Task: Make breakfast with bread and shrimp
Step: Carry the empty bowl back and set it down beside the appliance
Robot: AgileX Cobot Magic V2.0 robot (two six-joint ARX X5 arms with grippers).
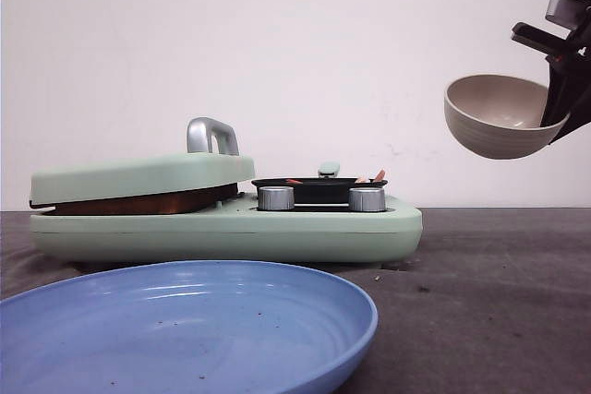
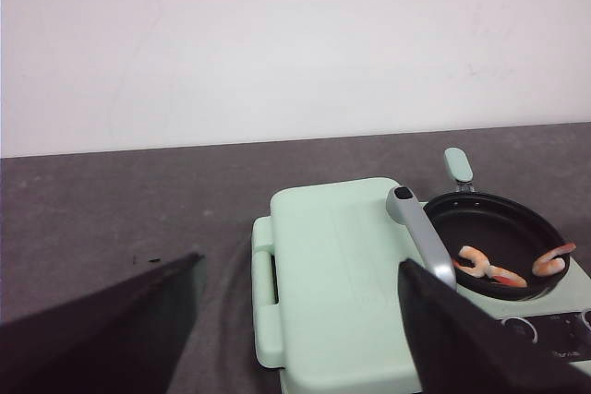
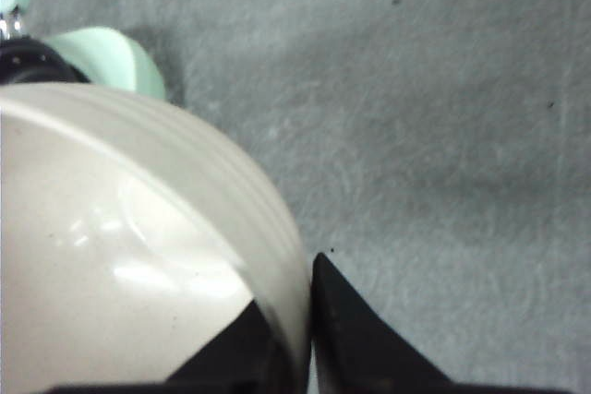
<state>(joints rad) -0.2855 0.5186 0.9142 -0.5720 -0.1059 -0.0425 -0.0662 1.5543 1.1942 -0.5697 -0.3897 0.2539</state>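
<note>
Pinkish-orange shrimp (image 2: 476, 261) lie in the black pan (image 2: 499, 228) on the right half of the mint-green breakfast maker (image 1: 277, 232); their tips (image 1: 379, 175) poke over the pan's rim in the front view. No bread shows: only a brown strip (image 1: 138, 202) in the gap under the shut lid (image 1: 138, 175), and I cannot tell what it is. My left gripper (image 2: 295, 320) hangs open above that lid, holding nothing. High at the right, my right gripper (image 3: 305, 320) is shut on the rim of a beige bowl (image 1: 494, 115), which looks empty and tilts away from the maker.
A large blue plate (image 1: 185, 320) sits at the table's front left, before the maker. A grey handle (image 1: 211, 134) stands up from the lid, and two metal knobs (image 1: 275, 197) face forward. The dark table (image 1: 499, 302) runs off to the right, with a white wall behind.
</note>
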